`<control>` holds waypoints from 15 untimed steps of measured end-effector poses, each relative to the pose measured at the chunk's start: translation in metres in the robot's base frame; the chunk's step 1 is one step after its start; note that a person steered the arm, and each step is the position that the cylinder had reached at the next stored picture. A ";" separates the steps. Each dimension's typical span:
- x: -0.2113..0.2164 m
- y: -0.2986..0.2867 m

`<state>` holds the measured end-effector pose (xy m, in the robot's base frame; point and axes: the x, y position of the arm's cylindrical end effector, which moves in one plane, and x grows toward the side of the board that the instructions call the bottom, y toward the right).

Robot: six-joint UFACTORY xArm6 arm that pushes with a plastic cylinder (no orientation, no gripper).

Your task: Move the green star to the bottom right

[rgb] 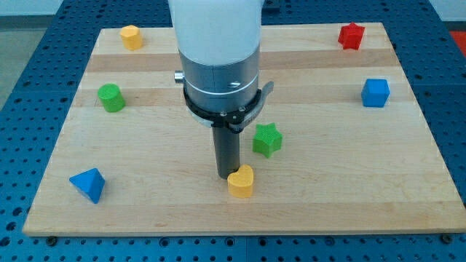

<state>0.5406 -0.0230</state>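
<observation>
The green star [266, 139] lies near the middle of the wooden board [328, 189], slightly right of centre. My tip [226, 175] rests on the board just left and below the star, a short gap apart from it. A yellow heart-shaped block [241, 182] sits right beside the tip at its lower right, touching or nearly touching it. The arm's white and grey body hides the board above the rod.
A green cylinder [111, 97] is at the left. A blue triangular block [88, 184] is at the bottom left. A yellow block [131, 36] is at the top left. A red star [351, 36] is at the top right. A blue cube [376, 92] is at the right.
</observation>
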 end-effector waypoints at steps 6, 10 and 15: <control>-0.065 0.056; -0.034 0.083; -0.003 0.149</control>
<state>0.5375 0.1261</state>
